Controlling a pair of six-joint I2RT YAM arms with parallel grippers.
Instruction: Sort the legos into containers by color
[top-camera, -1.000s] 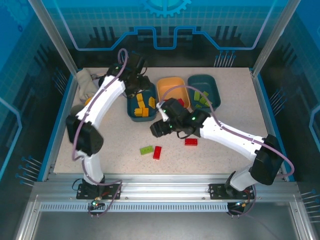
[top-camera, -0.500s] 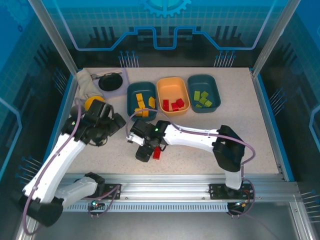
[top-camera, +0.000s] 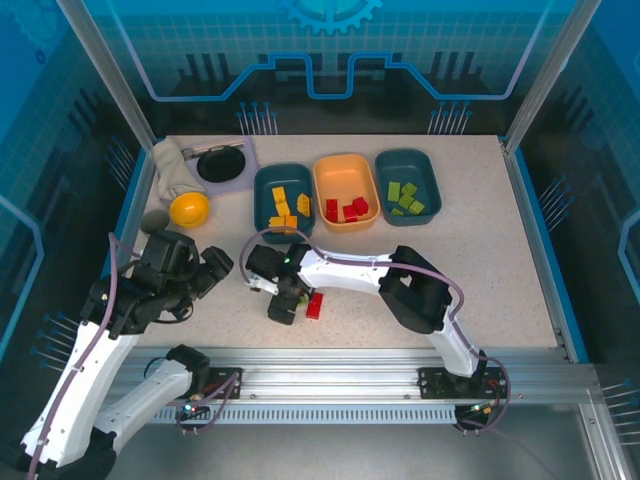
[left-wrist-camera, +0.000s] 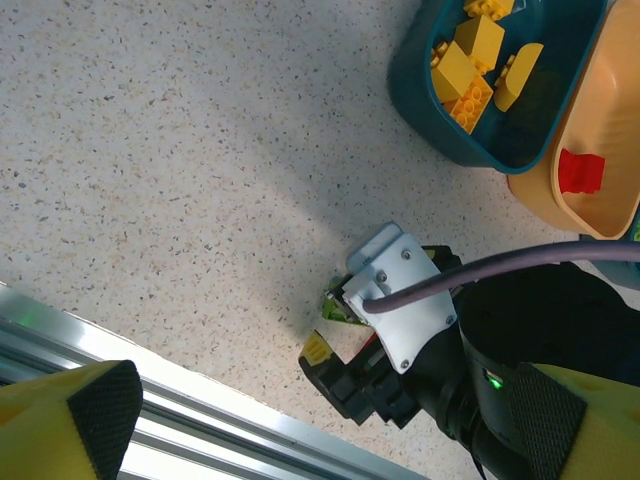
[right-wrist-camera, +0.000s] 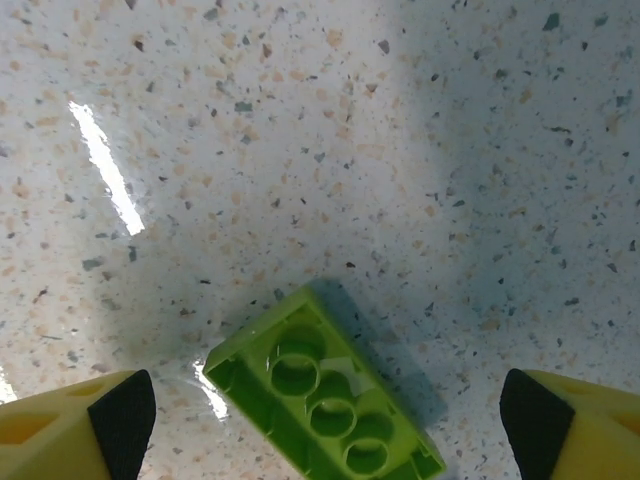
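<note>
Right wrist view: green brick (right-wrist-camera: 325, 405) cut off by bottom edge. Left wrist view: same brick mostly hidden behind right gripper (left-wrist-camera: 330, 328). Orange tray (left-wrist-camera: 590, 130) cut by right edge, teal tray (left-wrist-camera: 420, 70) by top edge. Top view: red brick (top-camera: 316, 305) partly covered.

- I see a lime-green brick (right-wrist-camera: 325, 400) on the cream, dark-speckled table (right-wrist-camera: 300, 120).
- The far left tray (top-camera: 262, 180) is teal, the middle tray (top-camera: 345, 160) orange, the right tray (top-camera: 405, 158) teal.
- The near loose brick (top-camera: 316, 305) is red.

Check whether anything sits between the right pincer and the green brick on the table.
Nothing visible does. The green brick lies hollow side up on bare table, directly under the open right pincer; a red brick lies just beside, not between.
</note>
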